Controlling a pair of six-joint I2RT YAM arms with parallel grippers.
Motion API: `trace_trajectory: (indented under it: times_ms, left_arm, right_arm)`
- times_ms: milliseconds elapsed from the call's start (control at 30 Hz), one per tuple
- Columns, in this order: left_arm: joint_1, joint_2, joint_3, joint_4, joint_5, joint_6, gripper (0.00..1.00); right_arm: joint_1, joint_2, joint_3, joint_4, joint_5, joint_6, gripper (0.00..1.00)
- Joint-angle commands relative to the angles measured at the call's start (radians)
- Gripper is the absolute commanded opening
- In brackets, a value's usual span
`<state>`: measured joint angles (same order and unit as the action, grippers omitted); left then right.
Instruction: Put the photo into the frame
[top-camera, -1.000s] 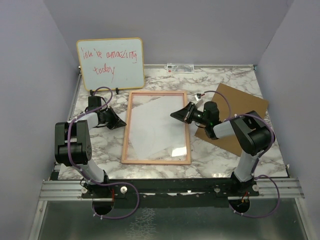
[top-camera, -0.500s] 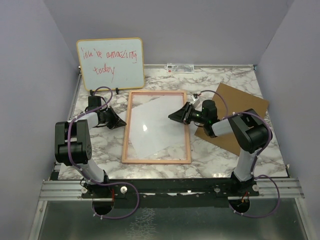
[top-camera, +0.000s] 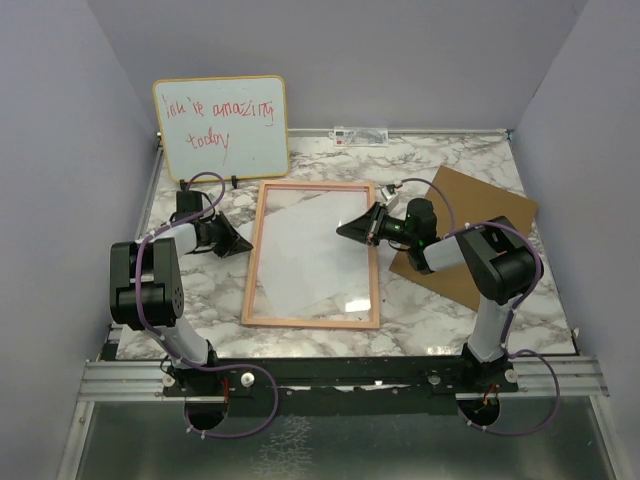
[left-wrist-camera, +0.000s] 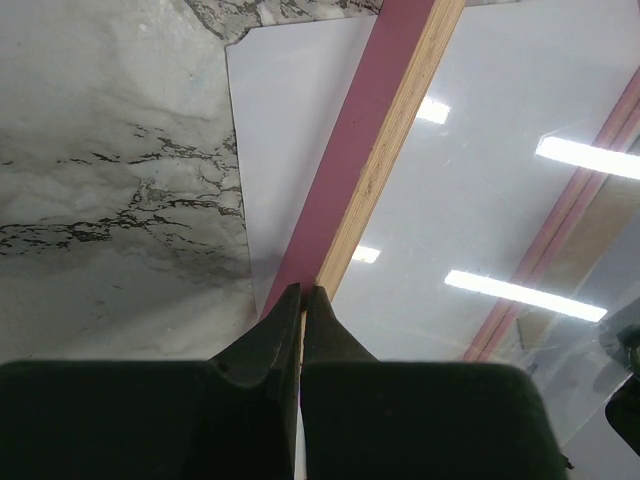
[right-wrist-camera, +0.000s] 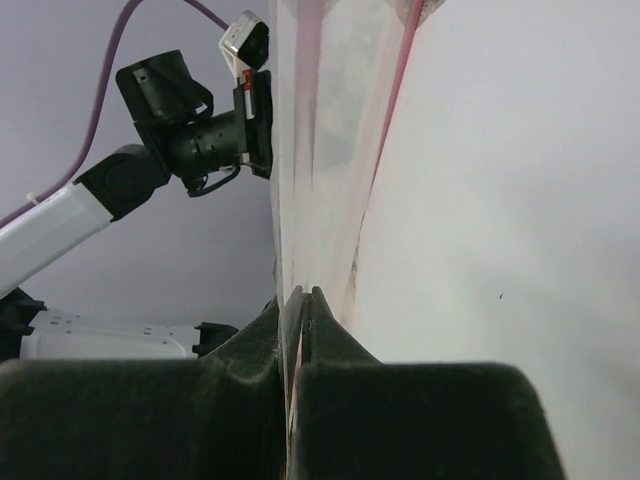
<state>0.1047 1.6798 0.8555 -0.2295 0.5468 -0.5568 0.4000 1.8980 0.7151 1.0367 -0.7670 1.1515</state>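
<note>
The photo (top-camera: 305, 255), white reverse uppermost, lies skewed within the outline of the frame (top-camera: 310, 323) at mid-table; the left wrist view shows one of its corners passing under the pinkish border and out onto the marble. As a thin paper print it is judged light, limp and easily creased, and likely to slide on a smooth surface, so it is best taken by a free edge or corner, not by its middle. The frame is judged stiff but fragile (its clear pane reflects the ceiling lights), and its wooden border is the safe place to grip. The left gripper (top-camera: 243, 244) has its fingers pressed together on the frame's left border. The right gripper (top-camera: 345, 228) pinches the edge of the clear pane, lifted above the frame. The brown backing board (top-camera: 490, 205) rests apart, to the right, partly beneath the right arm. A whiteboard (top-camera: 222, 125) with red handwriting stands at the far left. Count: one photo, one frame, one backing board, one whiteboard, two grippers.
</note>
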Motion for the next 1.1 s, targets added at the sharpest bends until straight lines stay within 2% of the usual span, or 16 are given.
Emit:
trace_trajectory:
  times_ms: [0, 367, 1067]
  left_arm:
    - [-0.015, 0.072, -0.039, -0.071, -0.113, 0.037, 0.0]
    - [-0.015, 0.071, -0.044, -0.071, -0.117, 0.039, 0.0]
    - [-0.015, 0.067, -0.053, -0.071, -0.111, 0.044, 0.0]
  right_arm:
    - [0.024, -0.019, 0.007, 0.06, -0.052, 0.022, 0.01]
    - [0.024, -0.038, -0.023, 0.128, -0.036, 0.057, 0.01]
    - [0.024, -0.057, -0.035, -0.028, 0.089, 0.023, 0.01]
